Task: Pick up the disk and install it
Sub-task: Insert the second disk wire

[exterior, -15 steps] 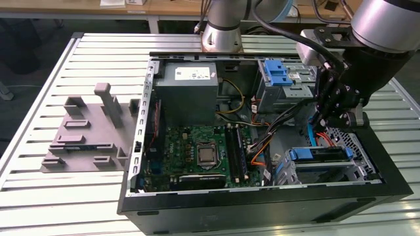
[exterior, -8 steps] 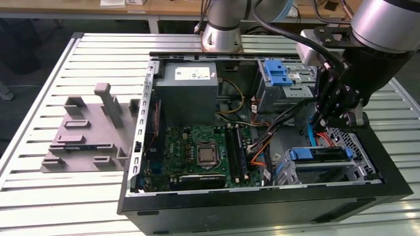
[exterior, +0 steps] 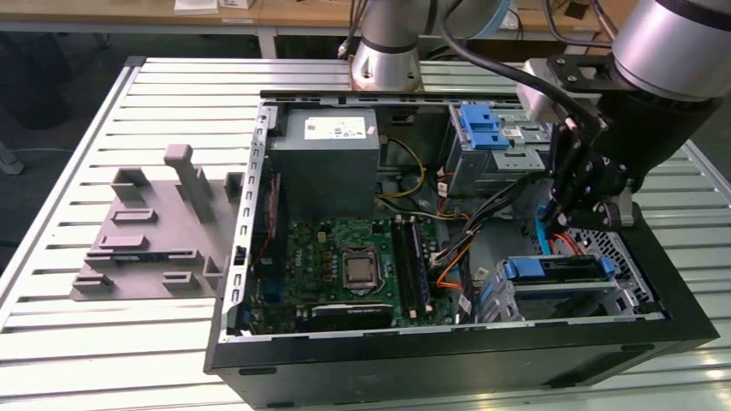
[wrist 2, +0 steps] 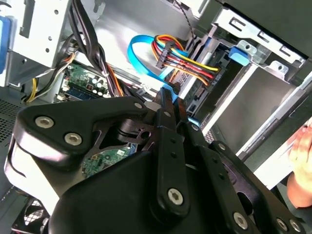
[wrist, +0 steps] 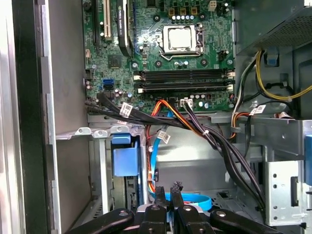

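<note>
The disk (exterior: 560,269), silver-grey with a blue bracket, sits in the drive bay at the near corner of the open computer case (exterior: 457,360), on the exterior view's right. Its blue bracket end (wrist: 126,161) also appears in the first wrist view. My gripper (exterior: 567,224) hangs inside the case just above and behind the bay, apart from the disk. In both wrist views its black fingers (wrist: 160,194) are nearly shut, with a blue flat cable pinched between the tips. The blue flat cable (wrist 2: 146,53) loops right behind the fingertips (wrist 2: 166,97).
The motherboard (exterior: 354,265), the grey power supply box (exterior: 331,163) and bundles of black, orange and yellow cables (wrist: 204,131) crowd the case. A blue ribbed latch (exterior: 485,128) tops the far drive cage. A grey fixture (exterior: 154,223) lies on the slatted table. A person's hand (wrist 2: 301,161) is at the case edge.
</note>
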`<action>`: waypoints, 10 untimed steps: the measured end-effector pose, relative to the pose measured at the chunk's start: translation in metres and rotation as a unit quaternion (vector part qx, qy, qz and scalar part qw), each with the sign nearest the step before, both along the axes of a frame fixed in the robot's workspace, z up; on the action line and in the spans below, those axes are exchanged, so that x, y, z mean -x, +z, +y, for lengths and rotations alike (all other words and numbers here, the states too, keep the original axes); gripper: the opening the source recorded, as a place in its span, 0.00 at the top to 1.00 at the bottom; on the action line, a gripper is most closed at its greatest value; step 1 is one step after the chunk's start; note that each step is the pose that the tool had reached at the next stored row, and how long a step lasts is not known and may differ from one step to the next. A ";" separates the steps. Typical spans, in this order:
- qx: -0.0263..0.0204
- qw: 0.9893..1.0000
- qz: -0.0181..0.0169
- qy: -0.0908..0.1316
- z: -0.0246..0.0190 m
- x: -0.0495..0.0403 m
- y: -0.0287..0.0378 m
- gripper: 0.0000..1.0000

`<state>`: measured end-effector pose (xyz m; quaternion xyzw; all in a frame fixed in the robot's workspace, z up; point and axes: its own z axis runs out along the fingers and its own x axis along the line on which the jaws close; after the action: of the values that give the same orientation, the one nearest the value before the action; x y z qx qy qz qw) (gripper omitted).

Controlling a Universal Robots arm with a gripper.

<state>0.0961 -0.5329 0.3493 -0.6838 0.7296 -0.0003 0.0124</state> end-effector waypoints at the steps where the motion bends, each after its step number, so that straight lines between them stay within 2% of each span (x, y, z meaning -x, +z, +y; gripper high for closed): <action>1: 0.000 1.000 0.000 0.000 -0.0012 0.0000 -0.0004 0.84; 5: 0.000 1.000 0.000 0.000 -0.0053 0.0000 -0.0022 0.84; 10: 0.000 1.000 0.000 0.000 -0.0125 0.0000 -0.0052 0.84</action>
<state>0.0961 -0.5453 0.3441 -0.6838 0.7296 -0.0003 0.0126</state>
